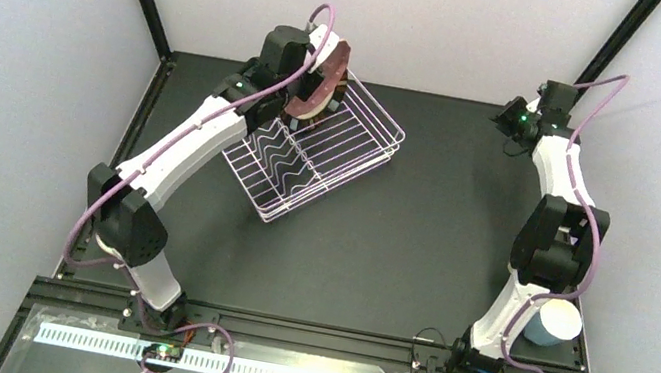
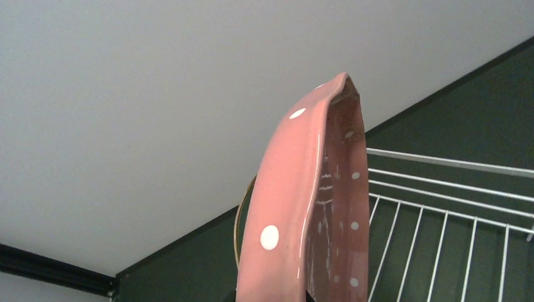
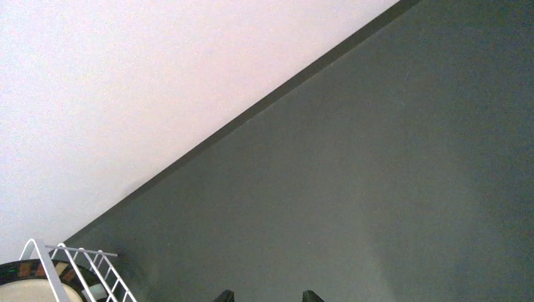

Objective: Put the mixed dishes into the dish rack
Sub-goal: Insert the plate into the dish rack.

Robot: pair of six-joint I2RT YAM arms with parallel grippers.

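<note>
Pink speckled plate (image 2: 302, 220), glossy with white dots, stands on its edge above the far left corner of the dish rack (image 1: 335, 183). The left hand (image 1: 308, 102) is clamped on its lower rim, with the arm stretched forward. The right hand (image 3: 266, 297) has its fingers apart, holding nothing, over the dark bench (image 1: 417, 252).

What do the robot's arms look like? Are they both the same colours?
Yes, they match. The left arm and the right arm both have smooth white tube-shaped shells with chunky black joints between them. A thin purple cable loops along each one, and a tiny green light glows near each wrist. The right gripper ends in two dark fingers.
</note>
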